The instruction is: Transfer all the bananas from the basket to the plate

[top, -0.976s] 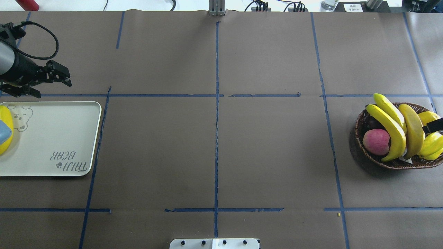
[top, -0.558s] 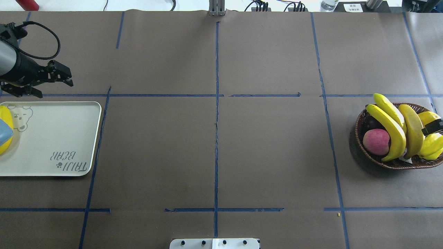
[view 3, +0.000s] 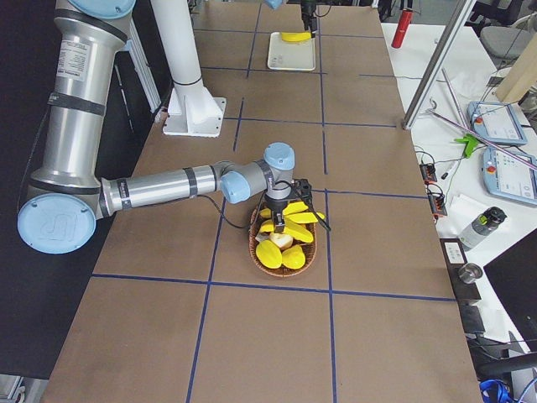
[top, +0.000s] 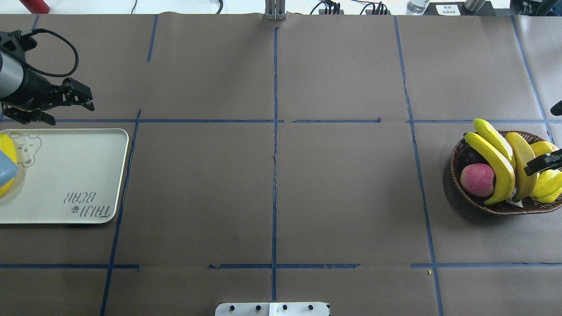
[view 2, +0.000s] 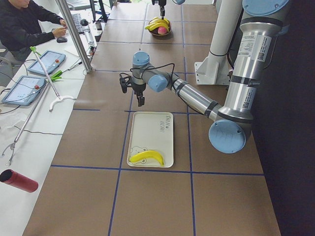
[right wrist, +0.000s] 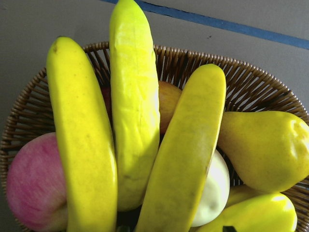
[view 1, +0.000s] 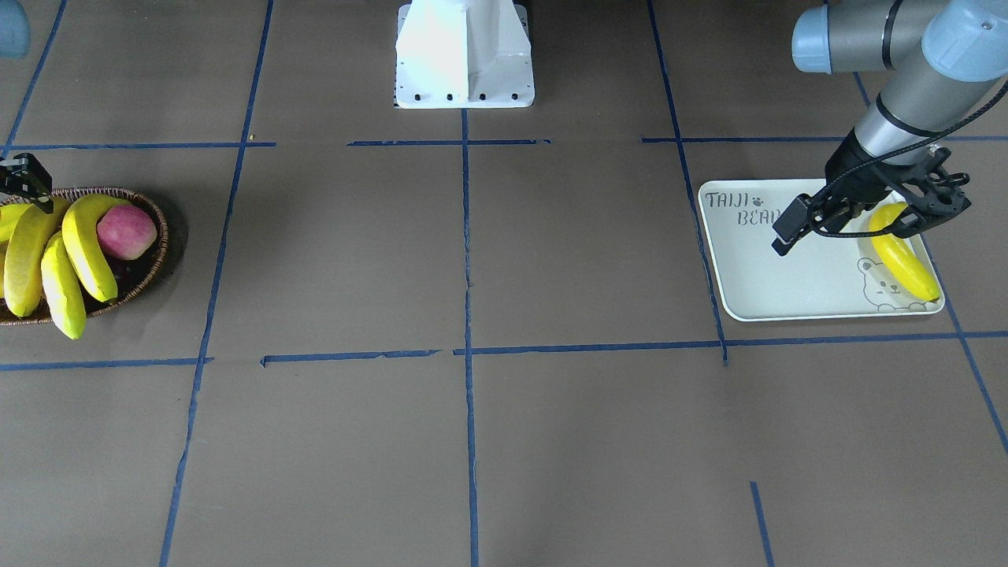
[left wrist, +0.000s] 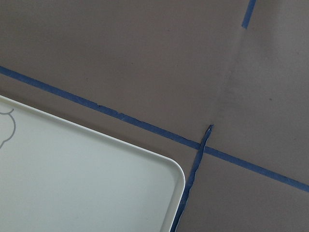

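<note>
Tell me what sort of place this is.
Probably a robotics lab: a brown paper-covered table gridded with blue tape lines, a grey-and-blue left robot arm and matching right robot arm by a white pedestal, and blue-framed tablets on a side bench where a person sits.

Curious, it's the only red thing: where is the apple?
Overhead view: the apple sits in the basket at the table's right edge, on the basket's left side beside a banana.

Three bananas, seemingly, in basket; one on plate.
</note>
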### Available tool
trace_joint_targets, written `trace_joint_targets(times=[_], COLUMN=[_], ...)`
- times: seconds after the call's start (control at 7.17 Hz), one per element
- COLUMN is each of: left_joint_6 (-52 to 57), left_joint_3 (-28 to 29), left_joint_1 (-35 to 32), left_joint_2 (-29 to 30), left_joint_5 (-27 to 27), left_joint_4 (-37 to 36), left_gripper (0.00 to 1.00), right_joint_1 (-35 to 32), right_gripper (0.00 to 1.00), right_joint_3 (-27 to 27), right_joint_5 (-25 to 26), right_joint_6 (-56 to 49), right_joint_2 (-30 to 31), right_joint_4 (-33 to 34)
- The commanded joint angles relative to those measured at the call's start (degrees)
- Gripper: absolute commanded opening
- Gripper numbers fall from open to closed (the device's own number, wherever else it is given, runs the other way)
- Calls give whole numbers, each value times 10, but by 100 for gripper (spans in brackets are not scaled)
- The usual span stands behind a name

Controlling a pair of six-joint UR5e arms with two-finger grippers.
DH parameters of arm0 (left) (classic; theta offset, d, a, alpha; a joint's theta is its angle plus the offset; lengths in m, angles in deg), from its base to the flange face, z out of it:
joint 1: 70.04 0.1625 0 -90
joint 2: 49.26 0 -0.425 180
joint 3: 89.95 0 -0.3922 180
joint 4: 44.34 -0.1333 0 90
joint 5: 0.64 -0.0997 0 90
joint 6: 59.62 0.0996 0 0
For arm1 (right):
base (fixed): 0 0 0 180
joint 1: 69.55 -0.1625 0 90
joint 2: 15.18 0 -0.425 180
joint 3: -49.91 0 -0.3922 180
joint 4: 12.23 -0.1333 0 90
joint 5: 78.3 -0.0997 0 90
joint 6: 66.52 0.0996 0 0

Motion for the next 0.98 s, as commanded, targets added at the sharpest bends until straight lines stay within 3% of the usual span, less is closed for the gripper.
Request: trace_joint_targets(times=[0.0,0.84], left_joint_6=[0,0], left_joint_3=[0,0], left_joint_1=[0,0], left_joint_2=[1,1], left_joint_5=[0,0], left_joint_4=[0,0], left_gripper=[100,100], right_joint_1=[7,13], right_gripper=[71,71], right_joint_3=[-4,-15], right_joint_5=[5,8], right_joint_6=[0,0], right_joint_2=[0,-1], right_joint_4=[-1,-4])
